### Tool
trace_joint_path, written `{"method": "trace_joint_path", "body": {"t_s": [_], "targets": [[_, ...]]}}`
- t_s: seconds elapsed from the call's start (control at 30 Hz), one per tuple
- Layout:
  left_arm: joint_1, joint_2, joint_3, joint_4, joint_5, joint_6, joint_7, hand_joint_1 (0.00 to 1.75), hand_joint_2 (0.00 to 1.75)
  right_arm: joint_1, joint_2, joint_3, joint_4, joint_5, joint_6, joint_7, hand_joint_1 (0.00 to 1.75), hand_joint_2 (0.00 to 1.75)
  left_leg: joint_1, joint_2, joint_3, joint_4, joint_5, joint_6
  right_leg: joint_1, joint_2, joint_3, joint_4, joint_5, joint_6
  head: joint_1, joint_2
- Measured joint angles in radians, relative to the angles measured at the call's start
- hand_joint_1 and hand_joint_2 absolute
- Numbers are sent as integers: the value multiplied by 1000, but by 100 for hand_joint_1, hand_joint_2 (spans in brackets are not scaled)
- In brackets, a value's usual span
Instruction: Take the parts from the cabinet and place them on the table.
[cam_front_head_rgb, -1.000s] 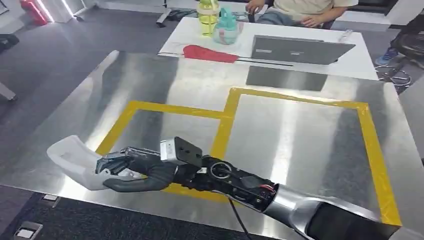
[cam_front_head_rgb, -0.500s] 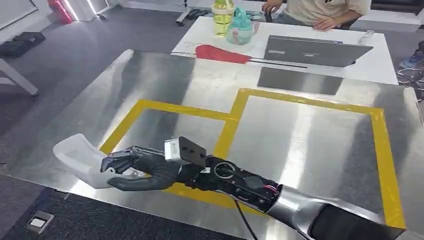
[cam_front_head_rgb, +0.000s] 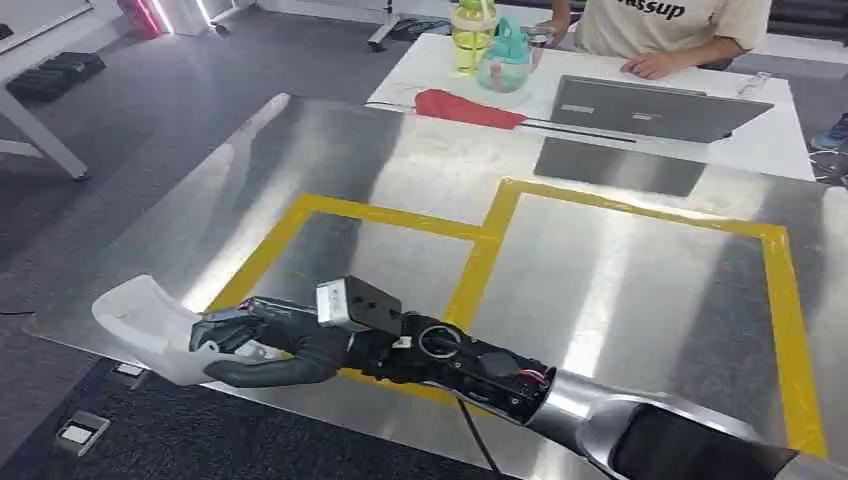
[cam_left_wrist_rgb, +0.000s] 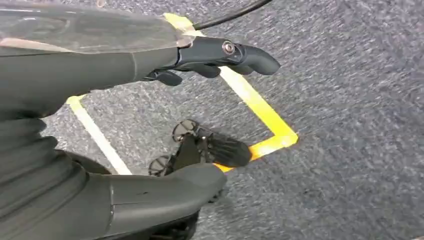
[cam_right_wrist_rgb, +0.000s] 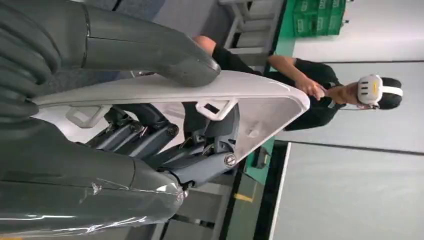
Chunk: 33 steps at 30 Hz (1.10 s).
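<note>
A white moulded plastic part (cam_front_head_rgb: 140, 322) hangs over the near left edge of the steel table (cam_front_head_rgb: 620, 290). My right hand (cam_front_head_rgb: 272, 345) grips it, with the arm reaching in from the lower right across the yellow tape. In the right wrist view the thumb presses one face of the white part (cam_right_wrist_rgb: 260, 107) and the dark fingers (cam_right_wrist_rgb: 200, 150) curl behind it. My left hand (cam_left_wrist_rgb: 75, 100) hangs over grey carpet, its thumb (cam_left_wrist_rgb: 165, 192) and fingers (cam_left_wrist_rgb: 225, 52) apart with nothing between them.
Yellow tape (cam_front_head_rgb: 480, 265) marks two rectangles on the table. Behind stands a white desk with a laptop (cam_front_head_rgb: 655, 108), two bottles (cam_front_head_rgb: 490, 45) and a red object (cam_front_head_rgb: 465, 108); a person (cam_front_head_rgb: 670, 25) sits there. Another person wearing a headset (cam_right_wrist_rgb: 320, 90) appears in the right wrist view.
The whole picture has shifted, so the camera has moved. My right hand keeps its hold on the white part at the table's near left edge.
</note>
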Motion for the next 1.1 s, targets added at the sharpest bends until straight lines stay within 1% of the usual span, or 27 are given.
{"method": "trace_joint_path", "body": {"t_s": [0.03, 0.07, 0.1, 0.13, 0.17, 0.2, 0.23, 0.27, 0.3, 0.33, 0.37, 0.4, 0.43, 0.53, 0.63, 0.7, 0.73, 0.97, 1.1], "targets": [[-2, 0, 0, 0, 0, 0, 0, 0, 175, 0, 0, 0, 0, 0, 0, 0, 175, 175, -1, 0, -1, 0, 0, 4, -1, 4, -37, 83, -46, 3, 8, 0], [-2, 1, 0, 0, 0, 0, 0, 0, 175, 0, 0, 0, 1, 0, 0, 0, 175, 175, -2, -2, -1, 0, -1, 6, -1, 6, -81, 180, -89, 6, 14, 0], [-1, 1, 0, 0, 0, 0, 0, 0, 175, 0, 0, 0, 2, 5, -4, 0, 175, 175, -2, -4, -1, 0, -1, 6, -2, 7, -115, 254, -116, 8, 17, 0], [-1, 1, 0, 0, 0, 0, 0, 0, 175, 0, 0, 0, 3, 9, -9, -1, 175, 175, -2, -6, -1, 1, -1, 6, -3, 7, -137, 298, -120, 10, 19, 0], [-1, 1, 0, 0, 0, 0, 0, 0, 175, 0, 0, 0, 3, 15, -12, -2, 175, 175, -1, -9, 0, 1, -1, 5, -4, 7, -130, 278, -96, 10, 20, 0], [-1, 1, 0, 0, 0, 0, 0, 0, 175, 0, 0, 0, 3, 26, -19, -5, 175, 175, 0, -13, 1, 2, -1, 5, -6, 7, -103, 216, -56, 10, 22, 0], [-2, 0, 0, 0, -2, -1, 0, 0, 175, -3, 0, 1, 2, 61, -39, -9, 175, 175, 1, -17, 3, 3, -2, 3, -9, 8, -57, 118, -4, 9, 26, 0], [-3, -1, 0, 0, -3, -2, 0, 0, 175, -9, 0, 3, 0, 124, -72, -9, 175, 175, 2, -20, 6, 5, -4, -1, -12, 10, -8, 17, 43, 8, 29, 0], [-5, 0, 0, 0, -6, -2, 0, 0, 175, -16, 0, 5, 0, 180, -103, -7, 175, 175, -2, -22, 3, 7, -6, -5, -13, 19, 14, -36, 46, 8, 32, 0], [-8, 0, 0, 0, -7, -2, 0, 0, 175, -22, 0, 7, -4, 219, -128, -2, 175, 175, -5, -24, -3, 16, -6, -10, -10, 20, 17, -49, 45, 3, 31, 0], [-8, 0, 0, 0, -9, -2, 0, 0, 175, -25, 0, 7, -8, 252, -150, 5, 175, 175, -5, -25, -5, 13, -3, -15, -9, 20, 14, -47, 45, 0, 22, 0], [-7, 4, 0, 0, -10, -2, 0, 0, 175, -28, 0, 8, -11, 279, -163, 11, 175, 175, -6, -25, -8, 20, -11, 7, -10, 20, 15, -52, 47, 1, 19, 0], [-7, 4, 0, 0, -10, -2, 0, 0, 175, -33, 1, 10, -11, 313, -177, 17, 175, 175, -6, -23, -8, 20, -7, 25, -8, 21, 15, -52, 48, 1, 16, 0], [-8, 3, 0, 0, -10, -2, 0, 0, 175, -61, 8, 24, -18, 442, -235, 37, 175, 175, -5, -23, -3, 10, -2, 18, -6, 23, 15, -52, 49, -4, 5, 0], [-10, 3, 0, 0, -10, -2, 0, 0, 175, -99, 21, 40, -19, 554, -285, 62, 175, 175, -5, -23, -1, 4, 2, 11, -6, 23, 14, -51, 49, -6, 1, 0], [-10, 5, 0, 0, -11, -2, 0, 0, 175, -120, 30, 50, -18, 606, -309, 70, 175, 175, -4, -23, -1, 2, 4, 7, -5, 22, 13, -51, 49, -11, 0, 0], [-11, 6, 0, 0, -12, -2, 0, 0, 175, -132, 34, 56, -18, 625, -315, 75, 175, 175, -4, -23, -1, 1, 5, 3, -5, 22, 12, -51, 49, -11, -1, 0], [-20, 6, 0, 0, -13, -2, 0, 0, 175, -170, 52, 85, -16, 666, -320, 82, 175, 175, -4, -23, -2, 0, 2, -11, -5, 22, 12, -51, 48, -12, -2, 0], [-20, 6, 0, 0, -14, -2, 1, 0, 175, -191, 65, 104, -10, 706, -320, 87, 175, 175, -5, -23, -2, 0, 2, -13, -7, 22, 13, -52, 48, -12, -2, 0]]}}
